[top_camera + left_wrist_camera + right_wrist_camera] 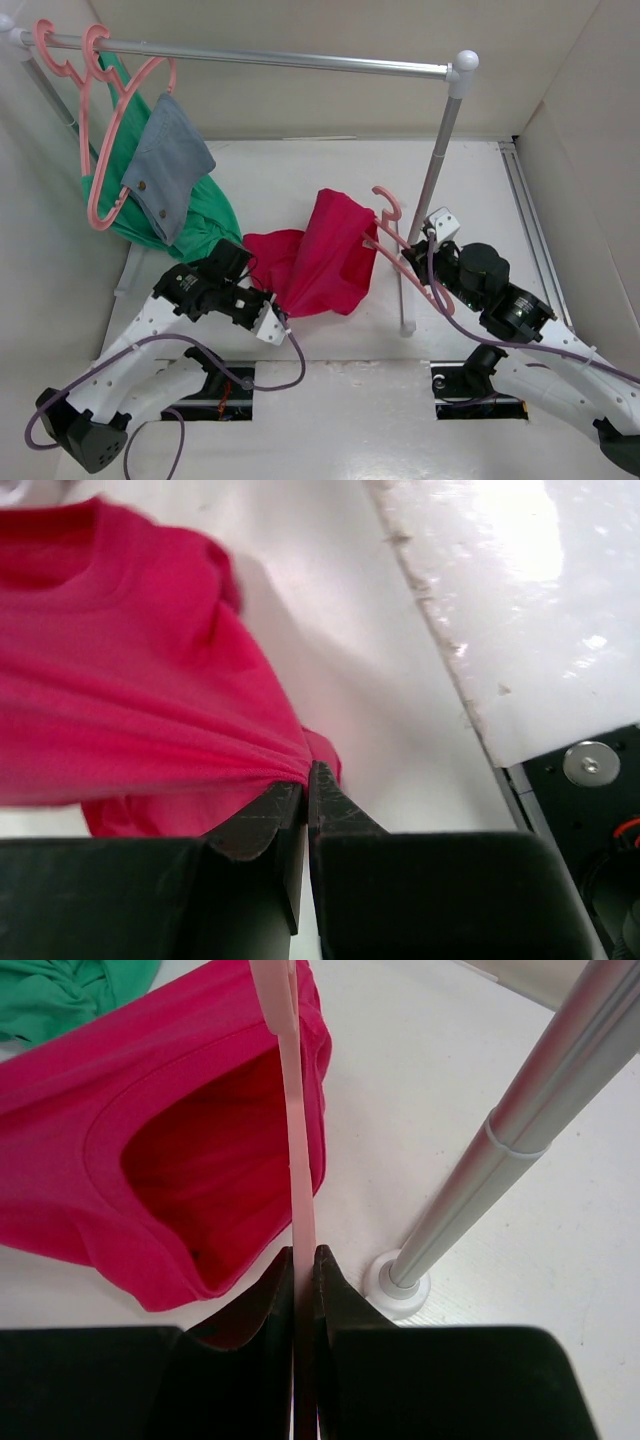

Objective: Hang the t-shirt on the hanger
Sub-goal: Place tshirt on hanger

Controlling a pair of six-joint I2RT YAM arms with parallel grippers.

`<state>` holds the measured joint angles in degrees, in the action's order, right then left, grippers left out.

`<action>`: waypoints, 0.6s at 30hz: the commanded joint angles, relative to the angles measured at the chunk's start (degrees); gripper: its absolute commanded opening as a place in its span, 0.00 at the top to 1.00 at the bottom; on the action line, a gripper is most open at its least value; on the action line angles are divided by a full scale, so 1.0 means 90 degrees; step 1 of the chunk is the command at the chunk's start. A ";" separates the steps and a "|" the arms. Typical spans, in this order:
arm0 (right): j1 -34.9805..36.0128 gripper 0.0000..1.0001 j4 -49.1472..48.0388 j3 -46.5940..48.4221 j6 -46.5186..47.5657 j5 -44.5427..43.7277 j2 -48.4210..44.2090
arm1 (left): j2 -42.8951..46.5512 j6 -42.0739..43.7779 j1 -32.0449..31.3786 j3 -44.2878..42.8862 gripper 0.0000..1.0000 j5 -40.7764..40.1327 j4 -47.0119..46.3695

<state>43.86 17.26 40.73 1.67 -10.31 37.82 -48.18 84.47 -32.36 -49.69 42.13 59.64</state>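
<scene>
The crimson t-shirt (320, 255) is lifted at its right part and drapes over the far shoulder of the salmon-pink hanger (392, 222), while its left part is held up off the table by my left gripper. My right gripper (420, 262) is shut on the hanger's near arm (297, 1160), which crosses the shirt's neck opening (200, 1160). My left gripper (272, 300) is shut on a bunched edge of the shirt (120, 680) low at its left side; its fingertips (330, 795) pinch the fabric. The hanger's far arm is hidden by the shirt.
A metal rack rail (260, 58) spans the back, with its right upright (435, 170) and foot (398, 1285) close beside my right gripper. A green garment (205, 215), a grey-blue denim cloth (165, 165) and spare pink hangers (105, 150) hang at the left.
</scene>
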 commanded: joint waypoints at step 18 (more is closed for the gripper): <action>-0.0137 1.00 -0.2053 -0.0502 0.0996 0.2853 0.0163 | 0.2395 -0.3332 -0.0584 0.1293 0.19 -0.2162 -0.5298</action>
<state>43.09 6.98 36.56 8.99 7.92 40.47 -27.46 60.99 -37.43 -39.00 26.26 27.09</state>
